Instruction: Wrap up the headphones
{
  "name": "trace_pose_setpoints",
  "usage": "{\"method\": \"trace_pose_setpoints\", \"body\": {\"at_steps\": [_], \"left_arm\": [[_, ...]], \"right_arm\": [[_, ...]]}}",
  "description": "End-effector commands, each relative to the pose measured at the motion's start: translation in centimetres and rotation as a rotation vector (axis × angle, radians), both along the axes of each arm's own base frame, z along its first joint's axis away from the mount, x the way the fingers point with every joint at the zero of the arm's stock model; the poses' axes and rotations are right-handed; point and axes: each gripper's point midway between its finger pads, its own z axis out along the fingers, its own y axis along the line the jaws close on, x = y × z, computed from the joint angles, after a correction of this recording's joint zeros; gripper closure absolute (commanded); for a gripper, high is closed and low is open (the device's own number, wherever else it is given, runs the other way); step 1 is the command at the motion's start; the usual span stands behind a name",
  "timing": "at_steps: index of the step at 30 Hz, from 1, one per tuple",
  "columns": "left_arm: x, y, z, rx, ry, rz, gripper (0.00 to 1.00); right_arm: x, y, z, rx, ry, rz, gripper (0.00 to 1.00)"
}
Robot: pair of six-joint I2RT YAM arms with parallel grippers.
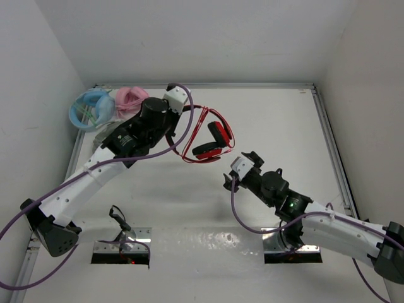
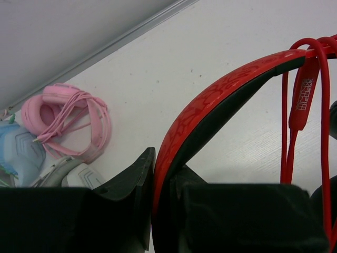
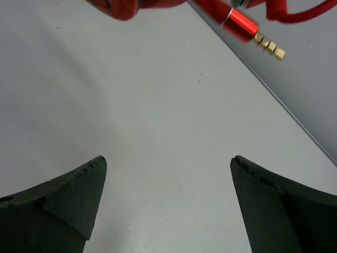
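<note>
The red headphones are held up over the middle of the table, ear cups hanging down to the right. My left gripper is shut on their red-and-black headband; in the top view the left gripper sits at the band's left end. The thin red cable loops over the band. Its metal plug dangles just beyond my right gripper, which stands wide open with nothing between its fingers. In the top view the right gripper is just below and right of the lower ear cup.
A pink pair and a pale blue pair of headphones lie in the back left corner, with a grey-white pair beside them. A metal rail edges the table at the back and along the right side.
</note>
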Motion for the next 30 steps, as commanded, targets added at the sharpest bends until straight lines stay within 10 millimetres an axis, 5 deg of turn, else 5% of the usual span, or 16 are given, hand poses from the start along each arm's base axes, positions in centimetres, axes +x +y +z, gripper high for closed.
{"method": "trace_pose_setpoints", "body": {"at_steps": [1, 5, 10, 11, 14, 16, 18, 21, 25, 30], "left_arm": [[0.4, 0.1, 4.2, -0.107, -0.115, 0.037, 1.00], [0.9, 0.8, 4.0, -0.078, -0.127, 0.079, 1.00], [2.0, 2.2, 2.5, -0.004, -0.139, 0.165, 1.00], [2.1, 2.1, 1.8, 0.010, -0.129, 0.165, 1.00], [2.3, 1.6, 0.6, 0.023, -0.105, 0.147, 1.00], [2.5, 1.2, 0.0, 0.041, -0.093, 0.132, 1.00], [2.8, 0.9, -1.0, 0.069, -0.071, 0.124, 1.00], [2.9, 0.5, -2.5, 0.096, -0.032, 0.105, 1.00], [2.9, 0.1, -3.4, 0.111, -0.002, 0.090, 1.00], [2.6, 0.0, -3.8, 0.120, 0.013, 0.073, 1.00]], "right_arm": [[0.5, -0.7, -0.3, 0.001, 0.032, -0.055, 0.01], [0.5, -0.8, -0.3, 0.027, 0.064, -0.081, 0.01], [0.7, -2.8, 3.2, 0.141, 0.022, -0.179, 0.07], [0.6, -3.1, 4.6, 0.175, 0.013, -0.193, 0.35], [0.4, -4.2, 8.2, 0.260, -0.012, -0.231, 0.84], [0.3, -4.2, 9.8, 0.283, -0.016, -0.221, 0.73], [0.5, -3.4, 12.0, 0.304, -0.032, -0.194, 0.36], [1.8, -0.9, 13.1, 0.227, -0.020, -0.162, 0.09], [4.0, 3.0, 13.2, 0.128, 0.034, -0.131, 0.03], [6.7, 4.3, 13.7, 0.149, 0.030, -0.220, 0.05]]}}
